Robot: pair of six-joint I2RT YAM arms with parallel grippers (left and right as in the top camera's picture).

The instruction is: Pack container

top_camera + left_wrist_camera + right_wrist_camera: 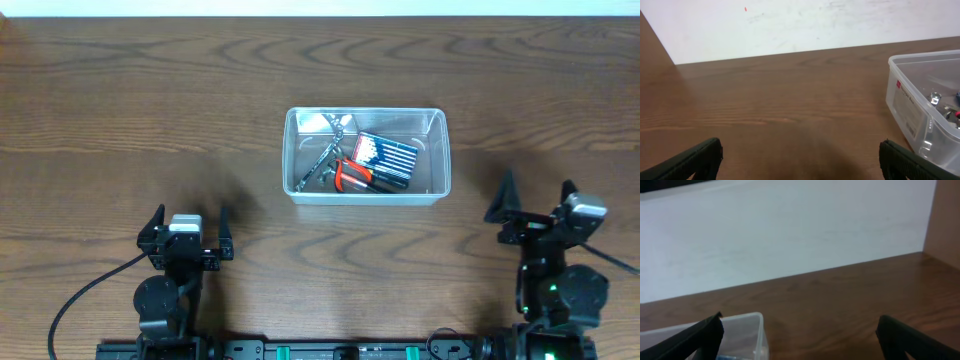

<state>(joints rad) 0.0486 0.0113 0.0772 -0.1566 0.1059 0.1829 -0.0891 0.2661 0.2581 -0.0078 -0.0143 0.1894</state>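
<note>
Wood-grain table (pixel 120 90) bears the container (pixel 289 155), white wall (pixel 790 25) behind.

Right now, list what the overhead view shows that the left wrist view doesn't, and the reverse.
Overhead only: the right gripper, open, and a full view of everything lying in the container: a blue-striped pack, a red-handled tool and a metal tool. Left wrist only: the label with a red mark on the container's side wall. Both: the table, part of the container, and the open left gripper.
</note>
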